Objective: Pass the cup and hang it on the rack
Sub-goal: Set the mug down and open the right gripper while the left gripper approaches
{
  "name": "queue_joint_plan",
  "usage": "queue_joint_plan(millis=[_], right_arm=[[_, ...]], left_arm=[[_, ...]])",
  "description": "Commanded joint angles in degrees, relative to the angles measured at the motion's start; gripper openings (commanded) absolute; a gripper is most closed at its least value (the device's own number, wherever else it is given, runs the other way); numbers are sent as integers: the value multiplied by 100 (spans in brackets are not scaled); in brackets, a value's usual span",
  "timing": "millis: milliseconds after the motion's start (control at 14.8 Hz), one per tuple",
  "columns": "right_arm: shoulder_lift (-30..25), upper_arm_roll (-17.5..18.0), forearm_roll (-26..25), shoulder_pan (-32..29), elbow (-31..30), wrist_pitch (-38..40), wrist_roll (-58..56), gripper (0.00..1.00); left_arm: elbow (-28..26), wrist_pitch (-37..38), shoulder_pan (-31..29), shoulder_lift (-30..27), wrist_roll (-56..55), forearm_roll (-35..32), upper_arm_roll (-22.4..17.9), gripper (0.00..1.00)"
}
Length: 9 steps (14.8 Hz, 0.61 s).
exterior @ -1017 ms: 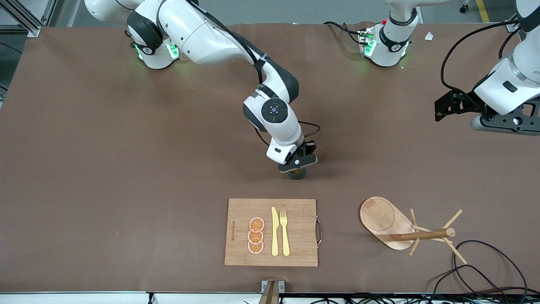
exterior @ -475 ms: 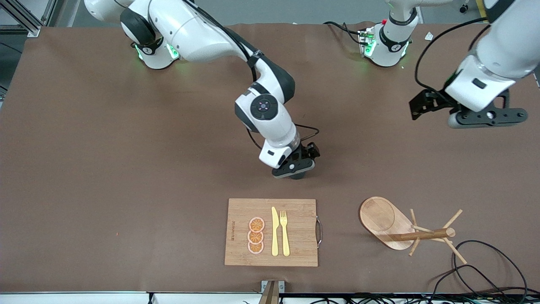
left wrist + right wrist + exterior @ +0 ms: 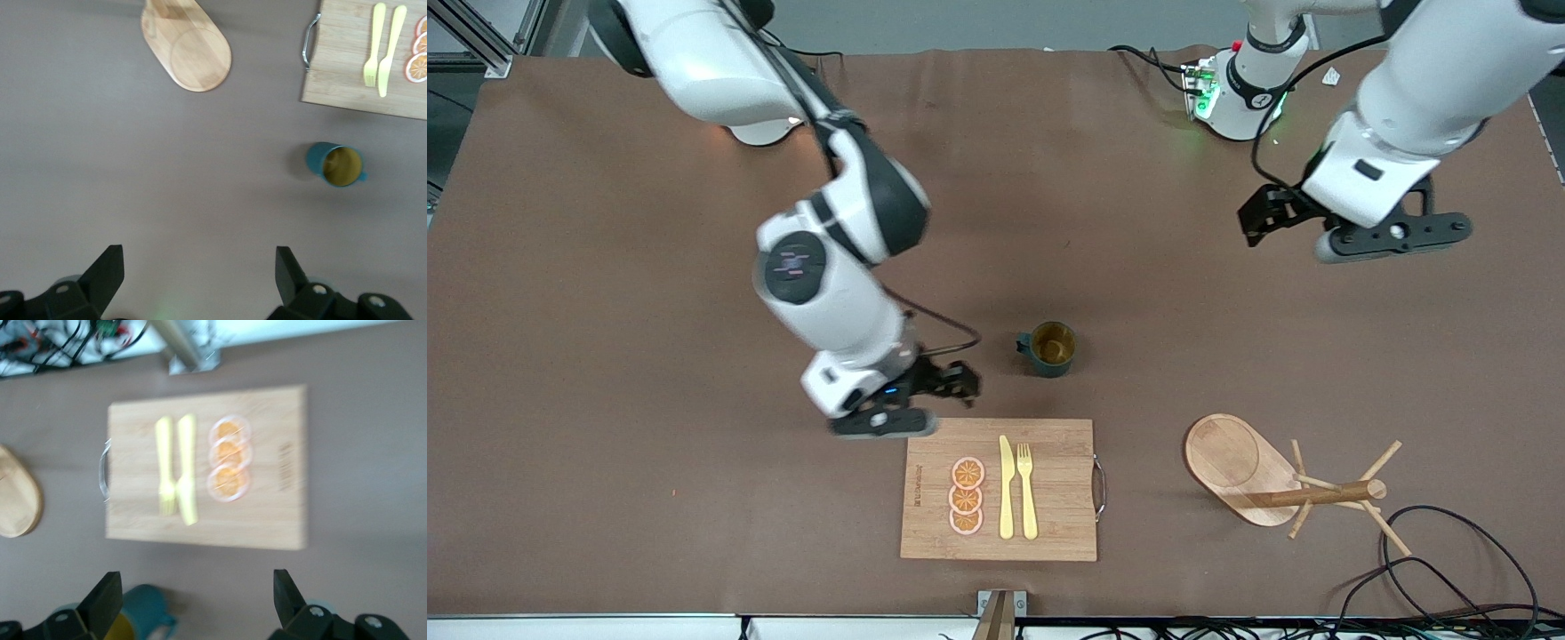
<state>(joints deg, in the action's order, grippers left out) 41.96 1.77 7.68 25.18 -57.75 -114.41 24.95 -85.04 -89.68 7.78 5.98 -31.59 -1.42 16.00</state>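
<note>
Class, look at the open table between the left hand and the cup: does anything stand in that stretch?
Nothing visible does. The cup stands upright alone on bare table. The left hand, open, hangs over the table toward the left arm's end. The cutting board and rack lie nearer the front camera, outside that stretch.

cup (image 3: pixel 1048 348): dark teal outside, yellowish-tan inside
rack (image 3: pixel 1240 468): light wood
cutting board (image 3: pixel 1049 524): pale bamboo, fine grain lines
knife (image 3: pixel 1006 488) and fork (image 3: pixel 1027 492): light yellow
fruit slices (image 3: pixel 967 495): orange, pale rims
counter (image 3: pixel 605 356): plain brown
</note>
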Motion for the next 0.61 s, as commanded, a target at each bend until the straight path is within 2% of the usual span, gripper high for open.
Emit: queue_joint_plan(millis=[0,136,339,542], right_arm=[[-442,122,-12,-714,-271,698,-709,100],[-583,104,-38,-1197,-271,1078,-737,100],[-802,113,-565,-1682,-280,1596,-755,100],[-1127,113,-593,-2068,-499,1878,-738,100]], left_arm=[[101,-635,706,552,-1476,-139,70,100],[110,-1180,1197,973,-2252,-409,78,100],[136,-1516,1813,1571,-3298,-1156,78,100],[136,-2008,2096,1950,-3976,-1605,78,100]])
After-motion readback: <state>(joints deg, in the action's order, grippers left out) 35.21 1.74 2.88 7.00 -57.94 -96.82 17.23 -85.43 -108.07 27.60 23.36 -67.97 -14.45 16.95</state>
